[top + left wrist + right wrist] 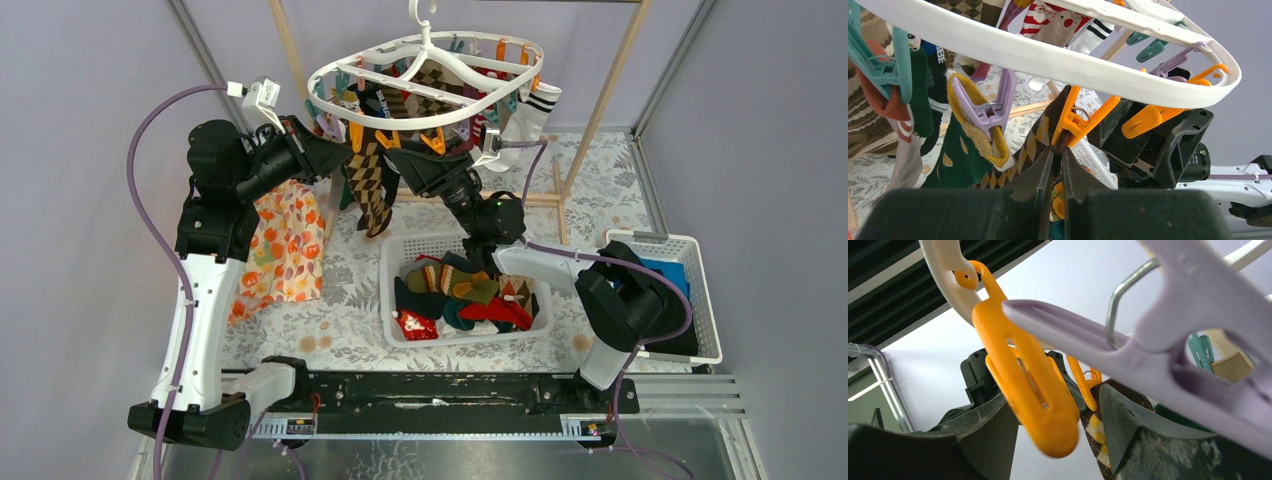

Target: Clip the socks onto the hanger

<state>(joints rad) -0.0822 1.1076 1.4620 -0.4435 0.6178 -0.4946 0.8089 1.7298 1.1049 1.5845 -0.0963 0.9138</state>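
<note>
The white oval hanger [430, 112] hangs at the top centre with several socks clipped to it. A brown argyle sock [368, 185] hangs from its near side. My left gripper [340, 155] is shut on the top edge of that argyle sock [1035, 142], right under an orange clip [1079, 120] that bites the sock. In the left wrist view my left gripper [1058, 149] shows only a thin gap. My right gripper [402, 160] is open under the hanger rim. In the right wrist view my right gripper [1055, 395] stands around a loose orange clip [1033, 390]. More socks [465, 295] lie in a basket.
The white basket [388, 290] with the socks stands at the centre. A second white basket [705, 300] with blue and black clothes stands at the right. An orange floral cloth [285, 245] hangs at the left. The wooden rack [600, 110] stands behind the hanger.
</note>
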